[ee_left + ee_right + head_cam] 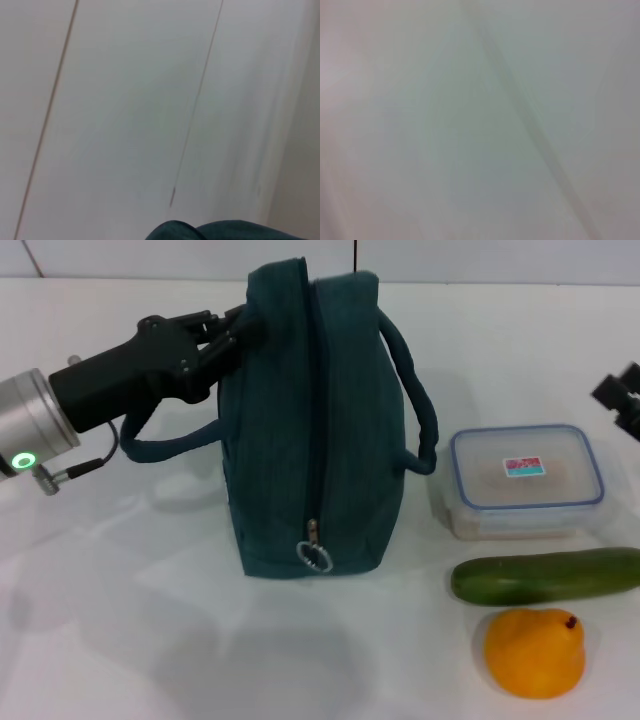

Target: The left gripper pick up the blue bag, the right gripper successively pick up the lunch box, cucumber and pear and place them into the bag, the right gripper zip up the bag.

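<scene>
Head view: the dark teal-blue fabric lunch bag point(315, 430) stands upright at the centre of the white table point(120, 640), zipper closed, its silver ring pull point(314, 556) hanging at the near end. The left gripper point(243, 328), black on a silver wrist with a green light ring, reaches in from 9 o'clock; its fingers are closed on the bag's upper far edge. At 3 o'clock of the bag lies the clear, blue-rimmed plastic lunch box point(525, 480); just in front lies the long dark green cucumber point(545, 576), and nearer still the orange-yellow pear point(535, 651). The black right gripper point(622, 397) sits at the 3 o'clock edge; I cannot tell its opening.

Left wrist view: only a strip of the bag's teal fabric point(225, 231) against pale wall panels.

Right wrist view: a blurred pale surface only.
</scene>
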Tool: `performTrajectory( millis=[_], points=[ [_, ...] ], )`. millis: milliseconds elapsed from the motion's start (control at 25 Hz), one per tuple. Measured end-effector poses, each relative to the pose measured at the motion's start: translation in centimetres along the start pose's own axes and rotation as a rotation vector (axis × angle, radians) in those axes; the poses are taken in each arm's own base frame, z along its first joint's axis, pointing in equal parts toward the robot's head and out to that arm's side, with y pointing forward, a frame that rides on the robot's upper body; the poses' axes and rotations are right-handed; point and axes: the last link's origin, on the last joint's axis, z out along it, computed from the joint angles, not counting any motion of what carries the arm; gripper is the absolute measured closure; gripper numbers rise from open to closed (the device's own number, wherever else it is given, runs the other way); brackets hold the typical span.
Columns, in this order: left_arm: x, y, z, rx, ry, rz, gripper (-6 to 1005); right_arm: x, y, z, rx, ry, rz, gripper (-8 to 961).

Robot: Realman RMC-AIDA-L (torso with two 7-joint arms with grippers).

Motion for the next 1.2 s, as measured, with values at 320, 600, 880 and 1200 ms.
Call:
performTrajectory(
  millis=[320, 600, 880, 1200],
  points=[
    [-0.6, 0.0, 1.0, 0.007, 0.001, 0.021, 860, 3.0, 0.0, -2.0, 0.211, -0.127, 0.169, 84],
    [-0.7, 0.0, 1.2, 0.009, -0.006, 0.025, 870, 4.6, 0.0, -2.8, 0.294, -0.117, 0.277, 84],
    [-0.8, -0.1, 1.3, 0.016, -0.011, 0.053, 875, 5.3, -0.7, -3.2, 0.351, -0.105, 0.39, 84],
    [-1.2, 0.0, 1.6, 0.015, -0.009, 0.074, 877, 6.0, -1.2, -2.7, 0.387, -0.078, 0.485, 85]
  ],
)
